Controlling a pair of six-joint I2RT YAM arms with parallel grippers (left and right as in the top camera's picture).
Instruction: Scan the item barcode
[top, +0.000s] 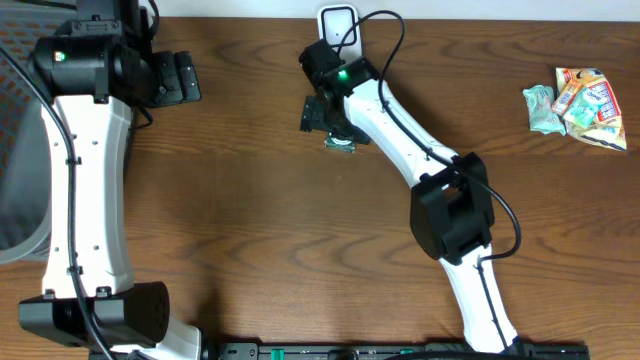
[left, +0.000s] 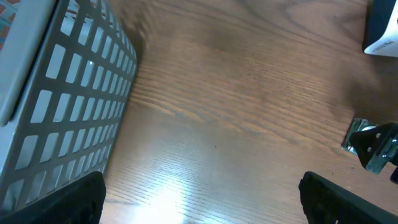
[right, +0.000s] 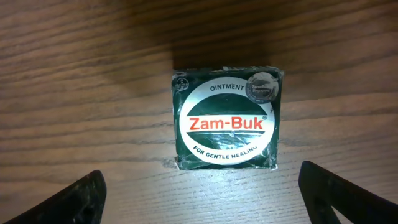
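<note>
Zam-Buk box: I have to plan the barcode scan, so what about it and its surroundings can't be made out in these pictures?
- Zam-Buk box barcode: right wrist view shows only the top label; sides and underside hidden.
- Overhead: right arm covers most of the box.
- White device: cut off by the overhead's top edge; identity unclear.
- Snack packets: print too small overhead.

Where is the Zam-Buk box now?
Overhead, top centre, the Zam-Buk box lies on the table under the open right gripper, near the white scanner.
</note>
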